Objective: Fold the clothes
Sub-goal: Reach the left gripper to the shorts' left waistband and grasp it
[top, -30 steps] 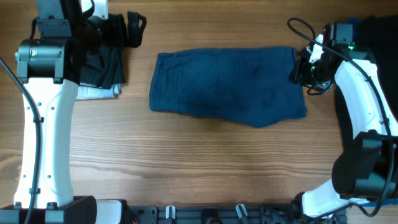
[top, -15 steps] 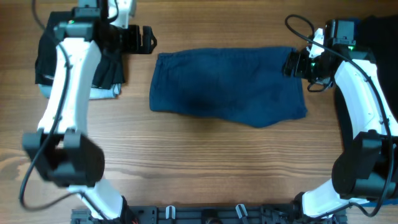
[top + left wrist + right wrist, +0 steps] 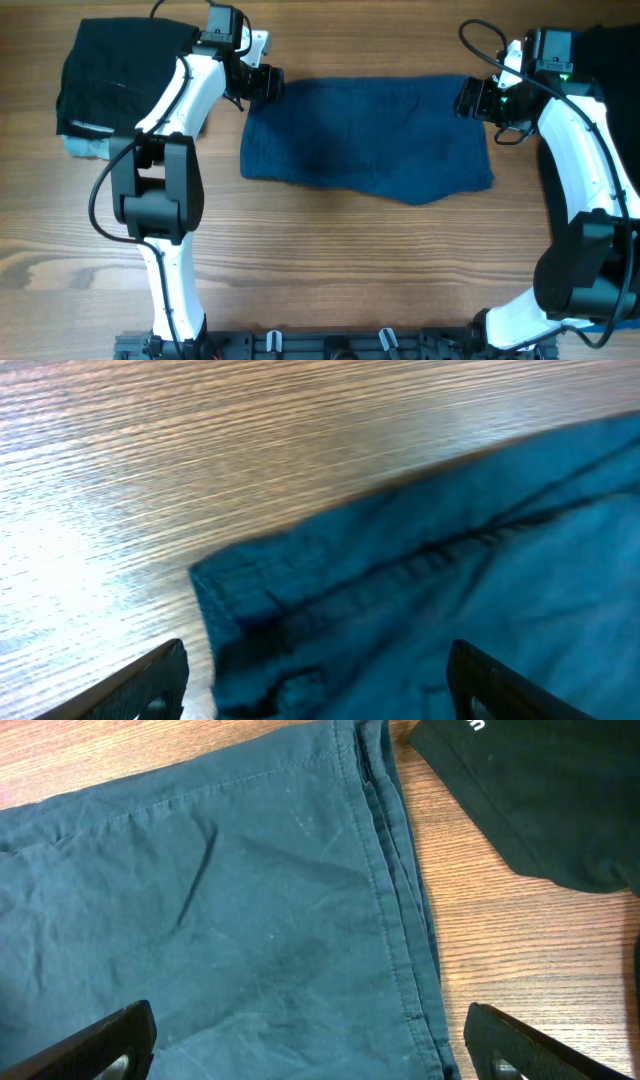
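The dark navy shorts (image 3: 365, 140) lie flat in the middle of the table. My left gripper (image 3: 270, 84) is open over their upper left corner; the left wrist view shows that corner (image 3: 300, 610) between the spread fingers (image 3: 315, 695). My right gripper (image 3: 470, 98) is open over the upper right corner; the right wrist view shows the stitched hem (image 3: 395, 920) between its fingers (image 3: 310, 1055). Both grippers are empty.
A folded black garment (image 3: 115, 75) lies at the far left on a light blue one (image 3: 85, 148). Another black garment (image 3: 610, 50) lies at the far right and also shows in the right wrist view (image 3: 540, 790).
My left arm has swung right from the black pile to the shorts' upper left corner, uncovering the pile. My right gripper has barely moved over the right corner.
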You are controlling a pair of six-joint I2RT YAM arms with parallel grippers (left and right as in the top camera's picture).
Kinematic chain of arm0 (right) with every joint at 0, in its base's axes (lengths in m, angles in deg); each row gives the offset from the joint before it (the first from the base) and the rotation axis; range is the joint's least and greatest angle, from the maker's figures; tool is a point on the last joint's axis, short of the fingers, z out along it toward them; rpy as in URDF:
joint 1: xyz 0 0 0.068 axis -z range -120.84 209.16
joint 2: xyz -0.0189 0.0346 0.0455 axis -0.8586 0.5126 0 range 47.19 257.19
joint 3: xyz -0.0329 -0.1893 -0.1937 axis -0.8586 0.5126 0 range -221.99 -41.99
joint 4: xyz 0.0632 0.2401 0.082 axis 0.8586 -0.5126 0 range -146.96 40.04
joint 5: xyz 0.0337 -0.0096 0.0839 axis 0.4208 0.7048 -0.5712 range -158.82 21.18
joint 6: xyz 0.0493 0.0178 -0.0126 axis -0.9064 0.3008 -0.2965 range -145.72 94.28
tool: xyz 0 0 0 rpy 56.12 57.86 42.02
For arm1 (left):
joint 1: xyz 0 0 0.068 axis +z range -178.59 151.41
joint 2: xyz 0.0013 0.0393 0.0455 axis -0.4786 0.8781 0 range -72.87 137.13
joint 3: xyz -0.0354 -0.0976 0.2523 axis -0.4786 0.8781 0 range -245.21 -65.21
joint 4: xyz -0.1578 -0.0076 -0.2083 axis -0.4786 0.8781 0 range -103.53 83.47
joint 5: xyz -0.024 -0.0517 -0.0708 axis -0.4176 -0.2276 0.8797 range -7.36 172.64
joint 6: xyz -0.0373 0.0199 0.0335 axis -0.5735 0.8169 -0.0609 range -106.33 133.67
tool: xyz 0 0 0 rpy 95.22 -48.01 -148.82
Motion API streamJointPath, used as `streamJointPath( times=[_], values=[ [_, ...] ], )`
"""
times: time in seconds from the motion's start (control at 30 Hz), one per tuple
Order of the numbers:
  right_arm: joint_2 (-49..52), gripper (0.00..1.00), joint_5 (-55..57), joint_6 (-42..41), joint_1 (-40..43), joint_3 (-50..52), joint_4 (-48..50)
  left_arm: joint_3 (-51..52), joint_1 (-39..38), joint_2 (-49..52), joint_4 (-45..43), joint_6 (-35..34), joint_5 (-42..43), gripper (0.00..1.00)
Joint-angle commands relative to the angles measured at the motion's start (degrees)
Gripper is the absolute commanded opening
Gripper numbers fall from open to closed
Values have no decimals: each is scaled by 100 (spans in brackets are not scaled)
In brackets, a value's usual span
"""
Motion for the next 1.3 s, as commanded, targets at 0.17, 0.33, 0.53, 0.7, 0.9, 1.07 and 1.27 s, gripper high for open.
streamJointPath(
  times=[0.17,0.33,0.53,0.7,0.9,1.07,1.27],
  values=[
    [-72,100,-90,11,-2,-81,15,42,4,236,70,28,-472,82],
    [-72,99,-90,11,-2,-81,15,330,4,238,-20,28,-470,81],
    [-72,99,-90,11,-2,-81,15,413,4,240,-72,28,-470,57],
    [-72,100,-90,13,-2,-81,17,413,4,238,-66,26,-468,40],
    [-72,99,-90,13,-2,-81,17,400,4,195,-133,26,-470,15],
    [-72,100,-90,13,-2,-81,17,400,4,-195,-79,-11,-470,9],
    [-72,99,-90,13,-2,-81,17,402,-118,-686,313,-146,-66,12]
  ],
)
